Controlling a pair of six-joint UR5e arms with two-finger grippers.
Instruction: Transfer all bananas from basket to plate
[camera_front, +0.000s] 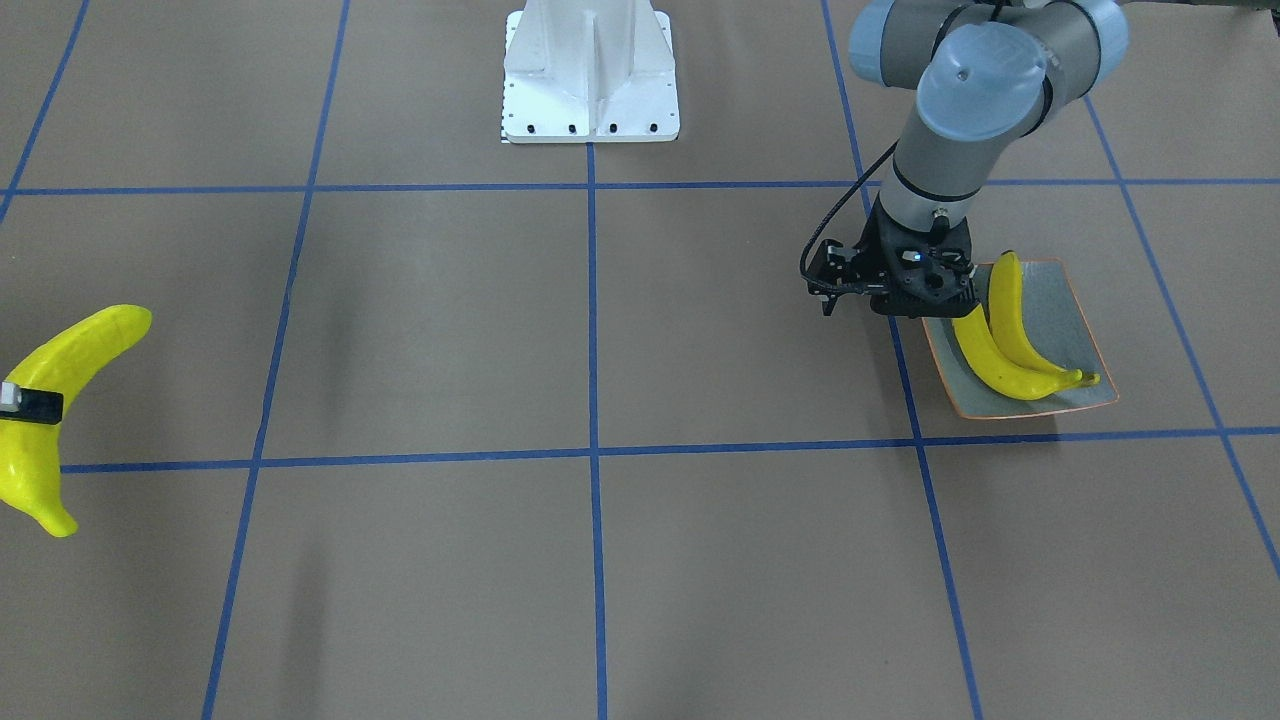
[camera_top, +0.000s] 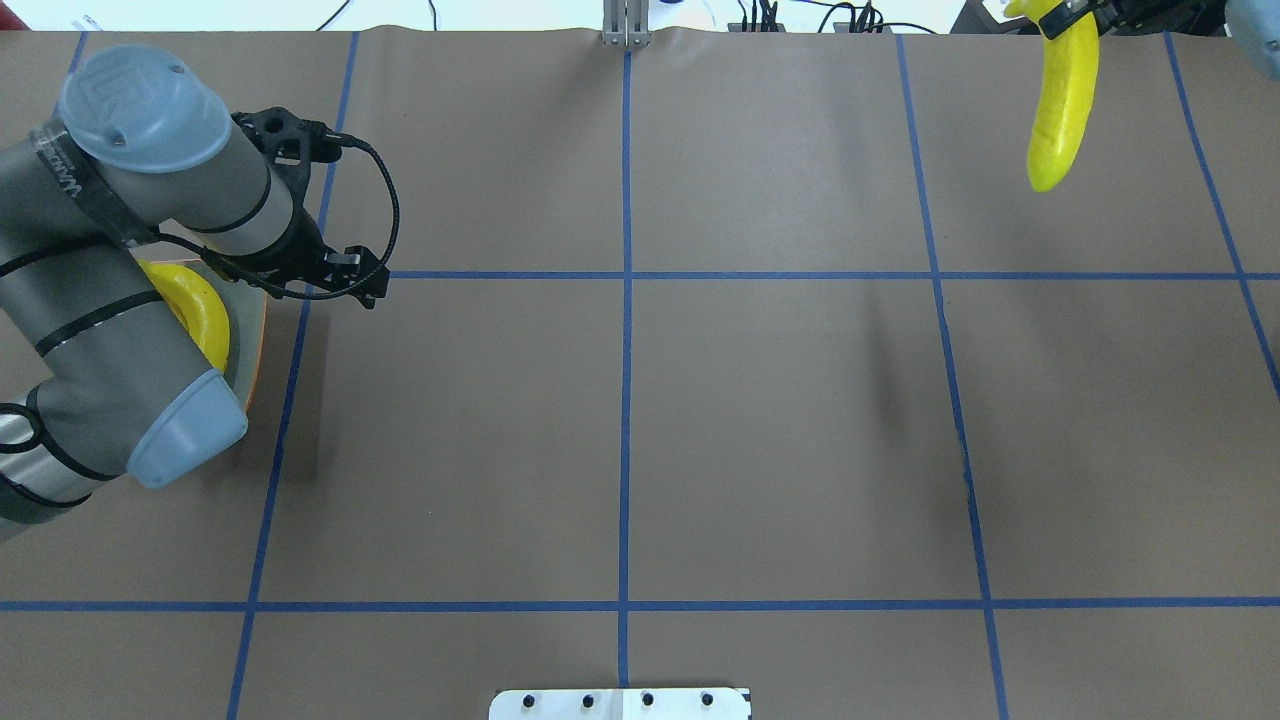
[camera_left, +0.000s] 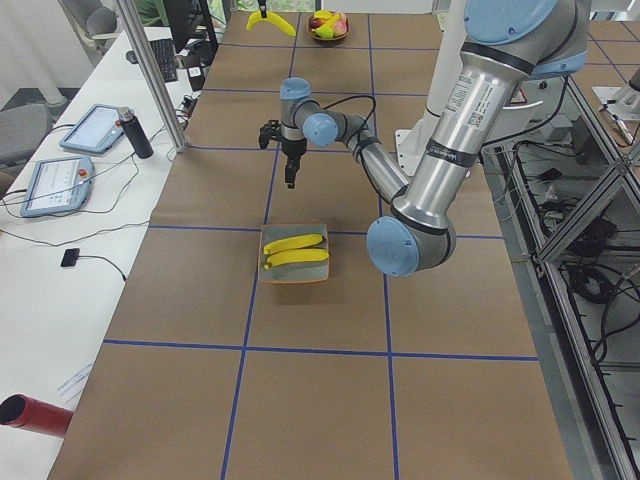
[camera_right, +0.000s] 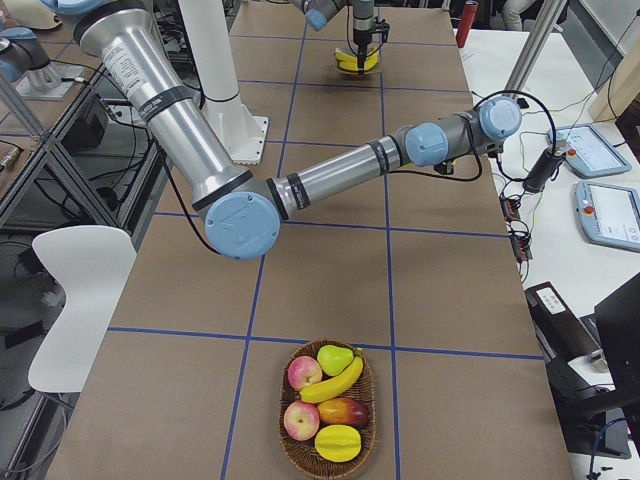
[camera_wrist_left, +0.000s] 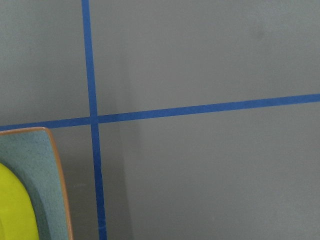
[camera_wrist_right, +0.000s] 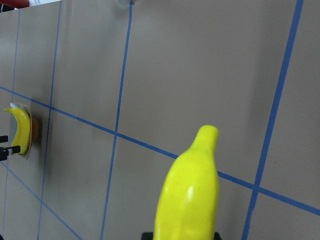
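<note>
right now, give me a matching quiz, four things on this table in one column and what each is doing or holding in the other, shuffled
Column one
1. right tool
2. basket
3. plate
4. left tool

Column two
a. carries two bananas side by side
b. hangs near the plate, no banana in it
c. shut on a raised banana
d. contains one banana among other fruit

Pairs: 1-c, 2-d, 3-a, 4-b
</note>
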